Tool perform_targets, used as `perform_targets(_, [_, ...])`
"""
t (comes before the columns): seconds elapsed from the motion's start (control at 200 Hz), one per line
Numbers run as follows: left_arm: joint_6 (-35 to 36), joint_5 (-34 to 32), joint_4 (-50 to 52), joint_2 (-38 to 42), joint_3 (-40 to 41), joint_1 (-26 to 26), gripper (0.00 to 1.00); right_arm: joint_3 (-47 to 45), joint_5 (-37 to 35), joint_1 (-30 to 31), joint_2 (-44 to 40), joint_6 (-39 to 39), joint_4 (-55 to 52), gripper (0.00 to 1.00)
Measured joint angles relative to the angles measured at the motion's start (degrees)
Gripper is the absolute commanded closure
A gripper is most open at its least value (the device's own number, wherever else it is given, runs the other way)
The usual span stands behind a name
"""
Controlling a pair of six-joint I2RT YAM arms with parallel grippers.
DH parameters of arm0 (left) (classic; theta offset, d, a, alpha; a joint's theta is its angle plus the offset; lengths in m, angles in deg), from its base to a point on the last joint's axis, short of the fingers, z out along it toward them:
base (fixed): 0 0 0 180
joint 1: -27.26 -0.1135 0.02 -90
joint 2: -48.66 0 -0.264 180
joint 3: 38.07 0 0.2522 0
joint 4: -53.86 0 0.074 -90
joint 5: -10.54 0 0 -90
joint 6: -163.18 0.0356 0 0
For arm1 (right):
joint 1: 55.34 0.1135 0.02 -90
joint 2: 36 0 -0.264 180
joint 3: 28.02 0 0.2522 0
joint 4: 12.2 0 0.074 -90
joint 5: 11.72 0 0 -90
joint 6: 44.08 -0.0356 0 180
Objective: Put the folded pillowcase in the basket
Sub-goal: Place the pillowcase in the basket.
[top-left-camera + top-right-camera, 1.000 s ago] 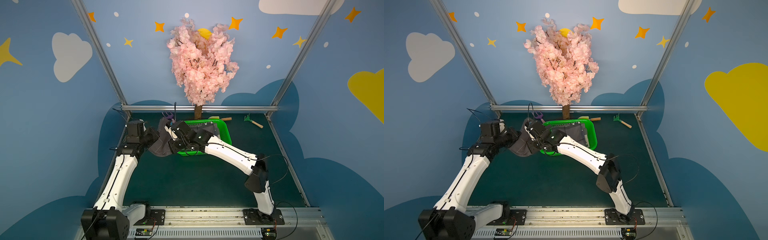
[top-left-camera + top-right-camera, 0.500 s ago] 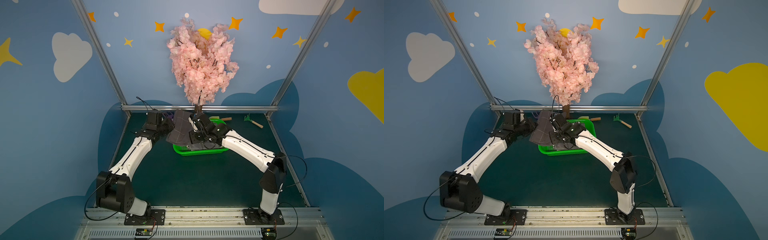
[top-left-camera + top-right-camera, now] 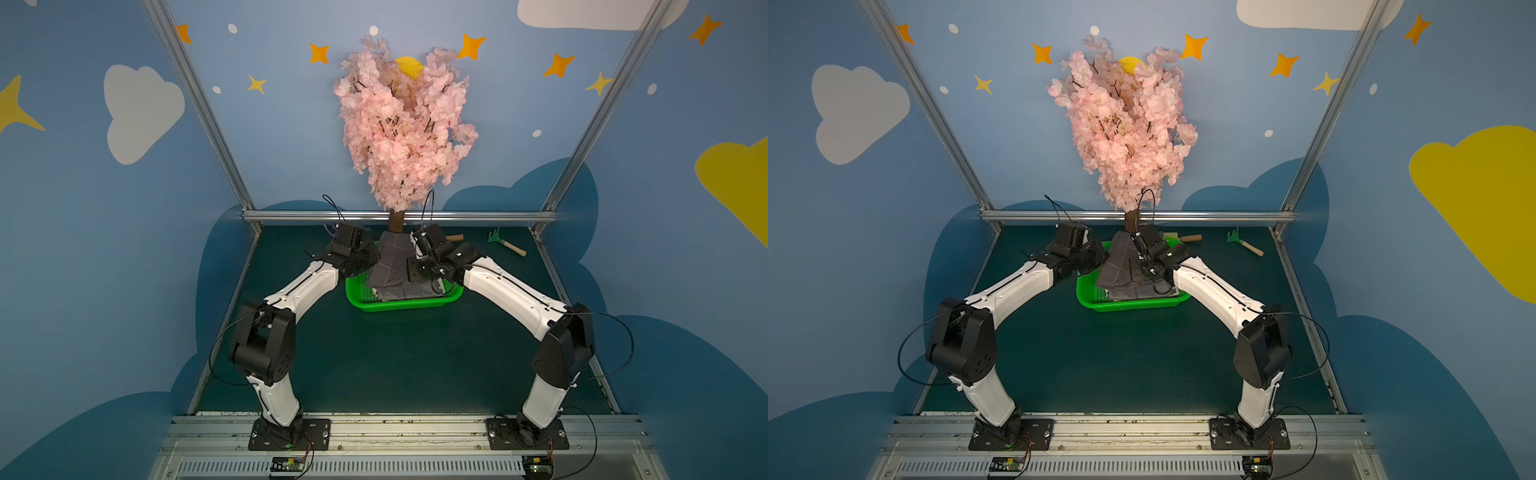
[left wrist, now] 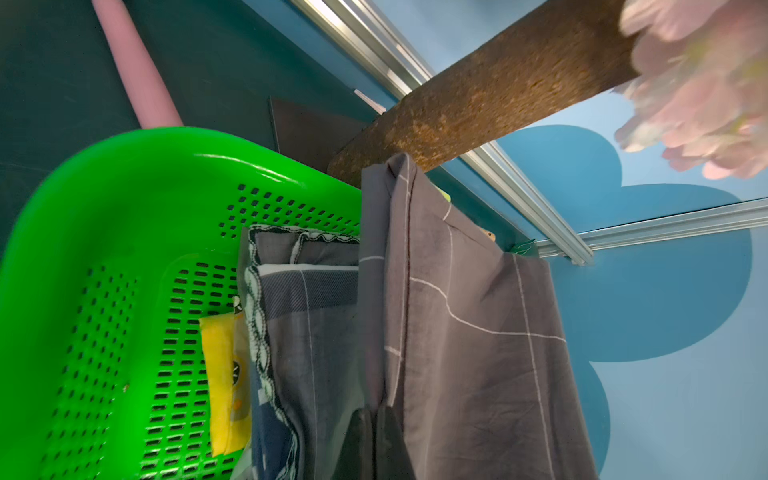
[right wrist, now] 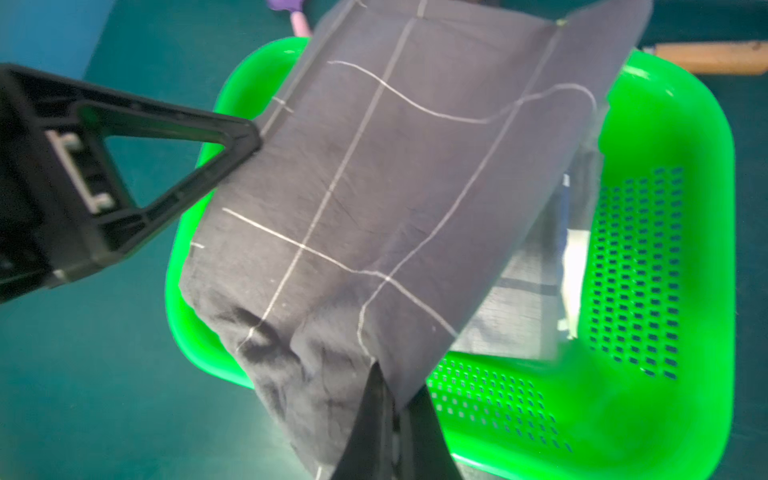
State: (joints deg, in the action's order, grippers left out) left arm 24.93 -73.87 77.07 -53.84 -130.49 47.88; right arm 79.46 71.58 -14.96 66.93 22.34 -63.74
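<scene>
The folded pillowcase [image 3: 392, 259] [image 3: 1119, 262] is dark grey with thin white grid lines. It is held up in the air over the bright green basket [image 3: 399, 306] [image 3: 1133, 306]. My left gripper [image 3: 376, 258] [image 4: 376, 411] is shut on its left edge. My right gripper [image 3: 412, 264] [image 5: 392, 399] is shut on its right edge. In the right wrist view the pillowcase [image 5: 395, 187] slopes across the basket [image 5: 665, 124], with a left fingertip [image 5: 245, 133] at its far side. I cannot tell whether its lower end touches the basket's contents.
Inside the basket [image 4: 83, 249] lie a grey-blue checked folded cloth [image 4: 299, 291] and a yellow one [image 4: 226, 374]. A blossom tree's trunk [image 3: 397, 220] rises just behind the basket. A toy rake [image 3: 507, 243], a wooden handle [image 3: 455, 238] and a pink handle [image 4: 137, 66] lie at the back.
Both arms have carried the pillowcase from left of the basket to the right, so it now hangs over the basket. Both grips have stayed shut.
</scene>
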Motion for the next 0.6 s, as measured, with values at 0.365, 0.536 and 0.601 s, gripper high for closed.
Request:
perform_targets(0.365, [0.0, -1.2, -0.8, -4.0, -0.5, 1.6, 0.97, -3.2, 6.1, -7.1, 0.0, -1.3, 0.0, 1.00])
perform_targets(0.536, [0.1, -2.1, -1.0, -5.0, -0.1, 1.7, 0.94, -4.0, 7.5, -7.1, 0.6, -1.2, 0.0, 0.98])
perform_targets(0.601, [0.3, -2.4, -1.1, -5.1, 0.3, 1.7, 0.93, -4.5, 7.8, -7.2, 0.9, -1.2, 0.0, 0.93])
